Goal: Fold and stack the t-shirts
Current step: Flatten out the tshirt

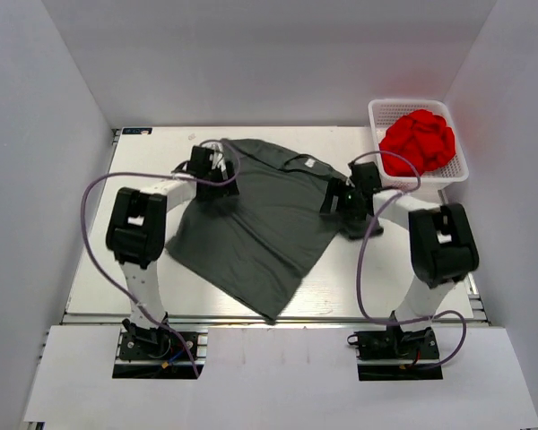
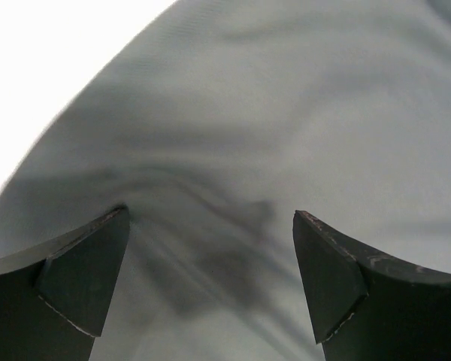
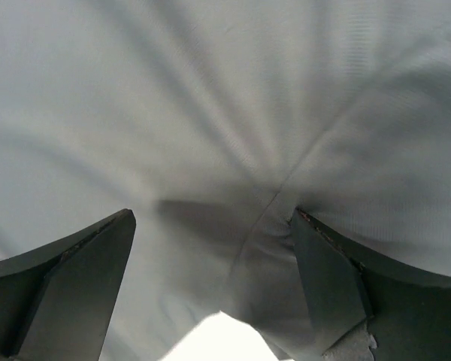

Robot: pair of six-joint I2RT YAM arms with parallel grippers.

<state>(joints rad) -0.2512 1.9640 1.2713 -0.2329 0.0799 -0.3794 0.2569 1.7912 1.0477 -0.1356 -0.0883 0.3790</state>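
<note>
Left pincer [image 1: 217, 175] and right pincer [image 1: 338, 199] are both gaping wide, hovering low over opposite side edges of the grey t-shirt [image 1: 251, 228] that is lying slantwise between them.

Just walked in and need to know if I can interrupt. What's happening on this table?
Two robot arms are working on a dark grey t-shirt spread loosely on the table, not yet folded. The left gripper is down at the shirt's left side and the right gripper at its right side. Both are open, fingertips at the cloth, nothing pinched. A white basket in the far right corner holds bunched red cloth.
</note>
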